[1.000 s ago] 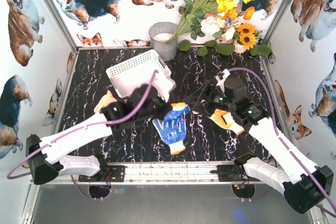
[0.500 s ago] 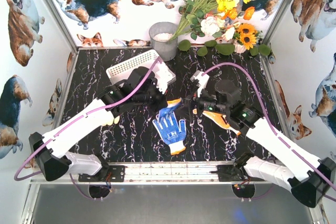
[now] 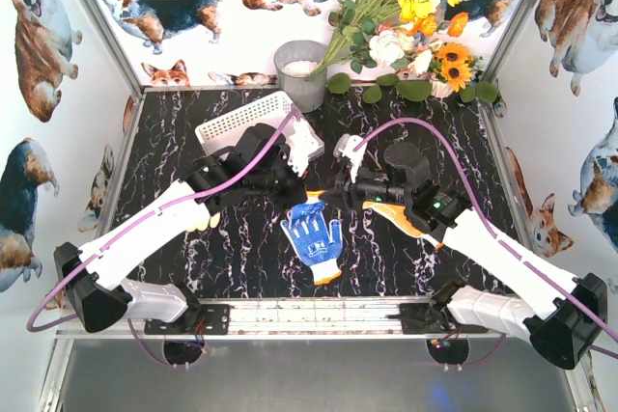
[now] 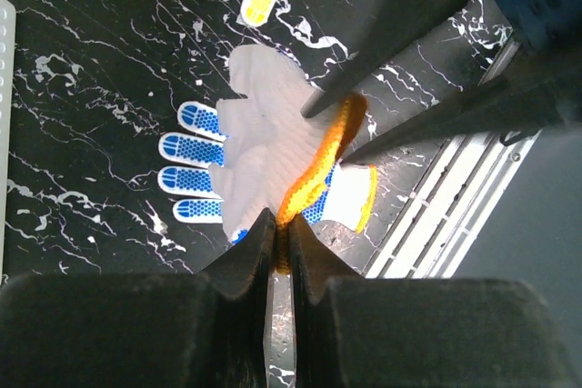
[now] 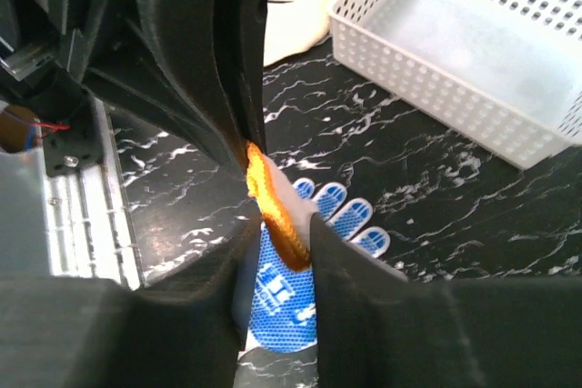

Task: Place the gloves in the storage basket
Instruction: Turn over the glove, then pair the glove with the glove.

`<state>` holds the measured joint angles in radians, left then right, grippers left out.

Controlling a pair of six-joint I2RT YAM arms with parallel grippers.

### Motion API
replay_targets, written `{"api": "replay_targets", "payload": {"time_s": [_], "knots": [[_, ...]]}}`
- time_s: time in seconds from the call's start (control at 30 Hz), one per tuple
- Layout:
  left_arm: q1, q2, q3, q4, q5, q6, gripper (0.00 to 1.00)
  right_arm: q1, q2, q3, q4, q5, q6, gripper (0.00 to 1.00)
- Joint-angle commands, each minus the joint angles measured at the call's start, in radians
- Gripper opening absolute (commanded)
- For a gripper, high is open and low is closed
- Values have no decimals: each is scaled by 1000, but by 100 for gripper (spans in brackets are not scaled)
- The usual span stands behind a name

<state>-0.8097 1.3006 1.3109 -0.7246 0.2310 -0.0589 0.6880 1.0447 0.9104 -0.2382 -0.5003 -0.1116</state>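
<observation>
The step in hand looks like a shared hold or a handover on one glove (image 4: pixel 268 134), a white-backed one hanging by its orange cuff (image 4: pixel 314 170) above the middle of the table. The left gripper (image 4: pixel 280 224) has its fingers pressed together on the near end of that cuff. The right gripper (image 5: pixel 284 223) has its fingers standing apart, one on each side of the same band; whether they touch it I cannot tell. To do this well, the right fingers should bite squarely across the thick cuff, a little way along from the left fingertips so the two pairs do not knock. The left pinch should let go only once that bite is firm, because the cloth is floppy and a hold on the thin fabric alone would likely slip. A second blue-palmed glove (image 3: pixel 317 243) lies flat on the table at about 6 o'clock from the held one, right under its dangling fingers. So the lift should be straight up before any sideways travel, or it may drag that glove along. The storage basket (image 3: pixel 237 124) stands at about 10 o'clock, partly hidden by the left arm. Carry the glove high enough for its fingers to clear the latticed wall. A yellow glove (image 3: pixel 417 224) waits at 4 o'clock under the right arm, and a cream glove (image 5: pixel 296 6) lies beside the basket.
</observation>
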Motion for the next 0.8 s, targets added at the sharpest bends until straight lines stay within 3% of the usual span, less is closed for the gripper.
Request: {"api": "replay_targets", "payload": {"time_s": [0.0, 0.03, 0.2, 0.37, 0.57, 0.77], "knots": [[10, -10, 13, 26, -21, -13, 0, 7, 0, -13, 168, 16, 57, 11], [12, -4, 14, 24, -45, -19, 0, 7, 5, -19, 195, 33, 82, 0], [31, 36, 23, 44, -183, -59, 0, 7, 63, -51, 341, 111, 137, 0], [89, 80, 64, 81, -220, -65, 0, -2, 171, -43, 533, 217, 161, 0], [145, 134, 132, 82, -233, -21, 0, -30, 325, 94, 575, 137, 169, 0], [162, 137, 37, 126, -168, -28, 0, -51, 365, -10, 726, 78, 239, 0]]}}
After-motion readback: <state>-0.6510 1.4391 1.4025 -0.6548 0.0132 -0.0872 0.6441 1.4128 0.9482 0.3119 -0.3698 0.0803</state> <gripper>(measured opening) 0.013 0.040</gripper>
